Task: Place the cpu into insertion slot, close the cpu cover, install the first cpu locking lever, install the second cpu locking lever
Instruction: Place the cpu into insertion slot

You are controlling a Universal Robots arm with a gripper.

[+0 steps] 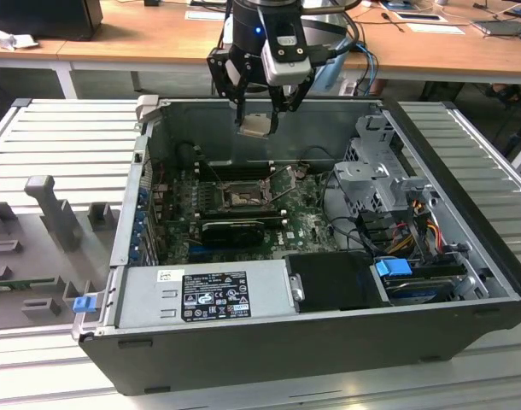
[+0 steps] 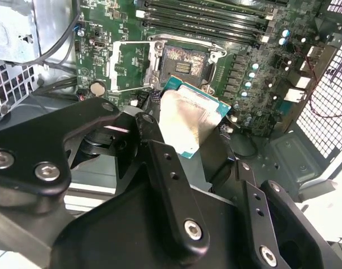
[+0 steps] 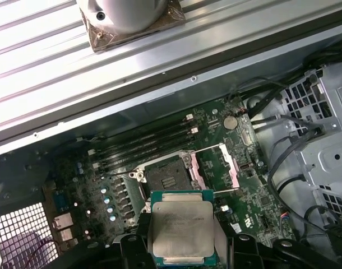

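My gripper (image 1: 257, 120) hangs over the back wall of the open computer case, shut on the cpu (image 1: 256, 126), a thin square chip with a tan-silver face. In both wrist views the cpu (image 2: 192, 119) (image 3: 181, 230) sits flat between the black fingers (image 2: 165, 168), above the green board. The insertion slot (image 1: 242, 198) (image 2: 185, 64) (image 3: 166, 178) lies bare with its grey pin field showing, below the chip and apart from it. The cpu cover (image 2: 128, 66) (image 3: 216, 168) is swung open beside the slot. Thin lever wires stand raised around it.
The case walls (image 1: 149, 196) ring the board. A power supply (image 1: 213, 295) fills the near side, and a drive cage (image 1: 376, 184) with cables stands at the exterior view's right. Memory slots (image 2: 204, 17) run beside the socket. A grey fixture (image 1: 47, 205) sits outside the case.
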